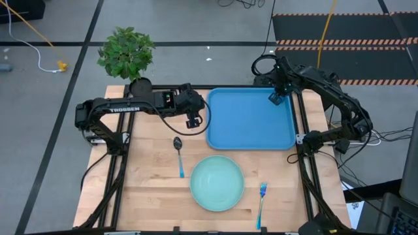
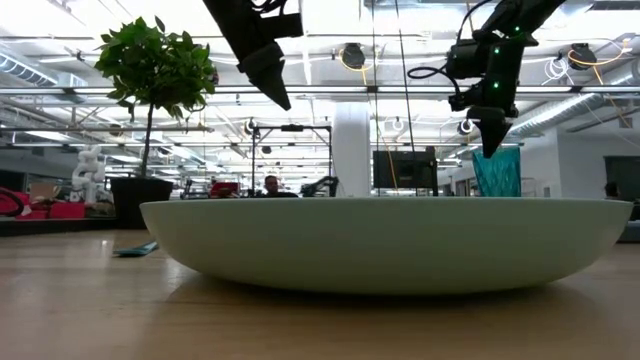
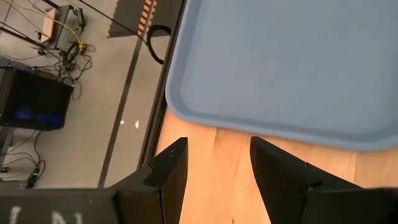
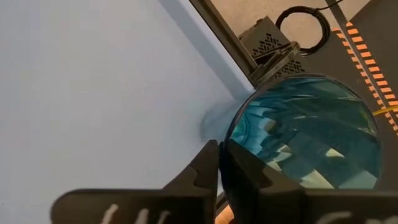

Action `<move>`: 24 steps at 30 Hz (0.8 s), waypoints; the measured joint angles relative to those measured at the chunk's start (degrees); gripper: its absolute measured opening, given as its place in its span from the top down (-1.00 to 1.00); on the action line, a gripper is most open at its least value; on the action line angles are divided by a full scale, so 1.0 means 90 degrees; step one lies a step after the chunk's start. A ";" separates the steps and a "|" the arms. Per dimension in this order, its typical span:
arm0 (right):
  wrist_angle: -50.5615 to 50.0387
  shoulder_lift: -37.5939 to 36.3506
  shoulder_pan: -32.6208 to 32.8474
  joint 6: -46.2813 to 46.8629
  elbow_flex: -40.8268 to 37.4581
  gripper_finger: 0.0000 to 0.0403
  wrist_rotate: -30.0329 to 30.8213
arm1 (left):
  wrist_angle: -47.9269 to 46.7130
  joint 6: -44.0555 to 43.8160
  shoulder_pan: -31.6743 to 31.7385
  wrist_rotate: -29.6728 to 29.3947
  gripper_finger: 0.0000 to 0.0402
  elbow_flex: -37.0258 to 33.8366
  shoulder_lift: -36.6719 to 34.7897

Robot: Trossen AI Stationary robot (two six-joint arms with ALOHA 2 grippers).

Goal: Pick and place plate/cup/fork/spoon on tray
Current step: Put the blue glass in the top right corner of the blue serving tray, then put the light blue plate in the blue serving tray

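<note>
Cup held over the tray's far right corner; plate, spoon and fork lay on the table.

I had the right gripper point(image 4: 219, 163) pinched on the rim of the teal cup point(image 4: 308, 134), above the blue tray point(image 1: 250, 119), though whether the cup touched it I couldn't tell. My left gripper point(image 3: 213, 169) hung with fingers parted and nothing between them, just beside the tray's left edge. Mint-green plate point(image 1: 217, 183) sat near the tray, spoon point(image 1: 178, 151) to its left, fork point(image 1: 261, 199) to its right.
</note>
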 joint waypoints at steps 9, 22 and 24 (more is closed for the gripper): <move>0.0119 0.0000 0.0000 0.0104 0.0000 0.79 0.0085 | -0.0029 -0.0049 0.0000 0.0000 0.13 0.0000 0.0000; 0.0593 -0.0570 0.0226 0.0192 0.0000 0.30 0.0503 | -0.0032 -0.0049 -0.0015 0.0149 0.13 0.0000 0.0000; 0.0637 -0.0791 0.0366 0.0309 0.0000 0.24 0.0495 | -0.0029 -0.0049 -0.0045 0.0148 0.13 -0.0001 0.0000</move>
